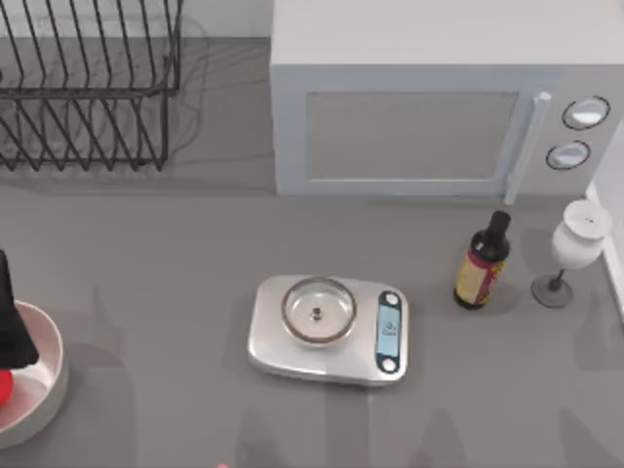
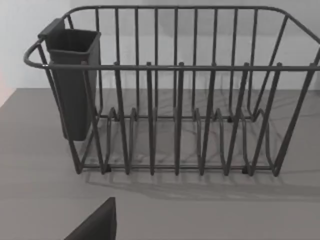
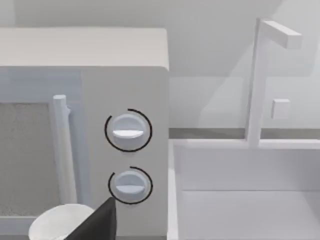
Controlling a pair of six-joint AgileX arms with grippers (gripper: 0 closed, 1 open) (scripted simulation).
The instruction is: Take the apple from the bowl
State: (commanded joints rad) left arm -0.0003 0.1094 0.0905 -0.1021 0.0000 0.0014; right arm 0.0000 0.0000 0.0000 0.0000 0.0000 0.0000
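Red apple (image 1: 4, 386), white bowl (image 1: 47, 382), silver scale (image 1: 327, 329), black rack (image 1: 88, 83)

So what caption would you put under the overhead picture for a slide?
Left arm over the white bowl holding the apple at the table's left edge; kitchen scale at centre.

At nine o'clock on the bench, the bowl (image 1: 44, 375) runs off the top view's left edge, so just its right part is visible. The apple (image 1: 4, 386) inside it is a red sliver at that same edge, mostly cut away. A dark piece of the left arm (image 1: 12, 327) crosses the bowl's rim and hides part of it; its end effector lies beyond the edge. At eleven o'clock the rack (image 1: 88, 83) is cropped by the top and left edges. The scale's display (image 1: 389, 331) is too small to read, as is the bottle's label (image 1: 476, 278).
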